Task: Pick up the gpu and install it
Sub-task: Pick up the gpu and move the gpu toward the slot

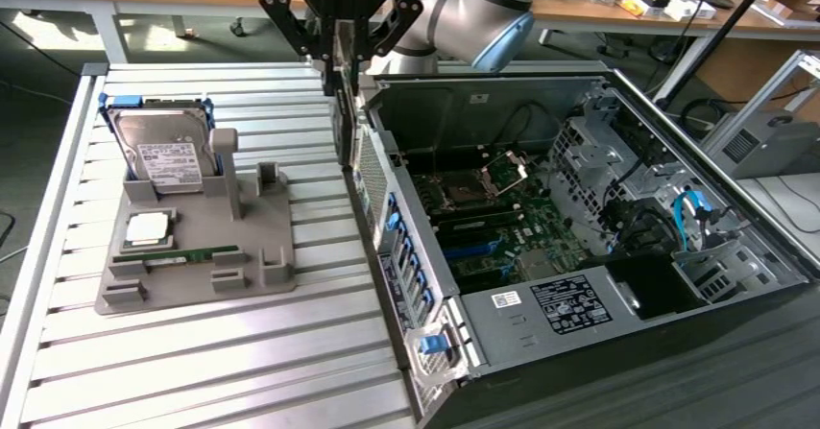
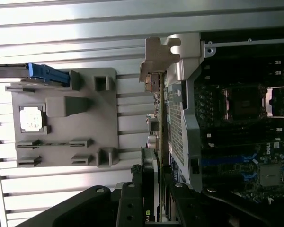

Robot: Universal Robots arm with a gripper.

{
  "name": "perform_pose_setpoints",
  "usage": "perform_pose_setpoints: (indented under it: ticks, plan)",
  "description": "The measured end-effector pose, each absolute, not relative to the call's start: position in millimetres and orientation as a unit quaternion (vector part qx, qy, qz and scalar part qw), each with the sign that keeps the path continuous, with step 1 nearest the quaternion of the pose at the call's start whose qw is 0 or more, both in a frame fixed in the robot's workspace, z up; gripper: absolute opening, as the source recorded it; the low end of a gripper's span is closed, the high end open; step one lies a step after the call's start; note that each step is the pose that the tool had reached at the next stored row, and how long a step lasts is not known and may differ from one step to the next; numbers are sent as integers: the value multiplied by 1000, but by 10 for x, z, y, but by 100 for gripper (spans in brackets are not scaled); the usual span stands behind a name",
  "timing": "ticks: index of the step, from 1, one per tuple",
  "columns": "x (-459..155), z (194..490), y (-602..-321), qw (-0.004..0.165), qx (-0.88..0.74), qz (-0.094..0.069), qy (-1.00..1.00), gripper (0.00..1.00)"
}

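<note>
The black 2-fingered gripper (image 1: pixel 344 69) hangs at 12 o'clock in the exterior view. Its jaws stand partly closed, pressed against the 2 flat faces of the gpu (image 1: pixel 342 127), a thin dark circuit card with a silvery metal bracket at one end. The card is held upright and edge-on, clear of the table, just beside the perforated rear wall of the open grey metal computer case (image 1: pixel 513 304), on the wall's outer side. Whether card and wall touch cannot be told. In the wrist view the gripper (image 2: pixel 154 175) clamps the gpu (image 2: pixel 155 125) at one end, and the silvery bracket (image 2: pixel 158 54) sits at the far end.

The case fills the exterior view from 1 to 5 o'clock, with the green motherboard (image 1: pixel 513 237) exposed inside. At 9 o'clock a grey plastic fixture (image 1: pixel 192 285) rests on the ribbed aluminium table (image 1: pixel 192 371). The fixture holds a boxy silver hard drive with a white label (image 1: pixel 167 151), a square silvery processor chip (image 1: pixel 148 227) and a narrow green memory stick (image 1: pixel 180 254).
</note>
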State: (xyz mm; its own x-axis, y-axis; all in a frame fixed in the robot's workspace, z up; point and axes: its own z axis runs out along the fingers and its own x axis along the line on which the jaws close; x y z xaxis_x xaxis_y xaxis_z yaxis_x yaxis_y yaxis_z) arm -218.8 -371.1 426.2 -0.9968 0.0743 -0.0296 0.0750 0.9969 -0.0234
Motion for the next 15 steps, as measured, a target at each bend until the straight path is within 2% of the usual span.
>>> perform_pose_setpoints:
  ticks: [15]
  plan:
    - [-2116,4262,-3711,14,37,-16,999,27]
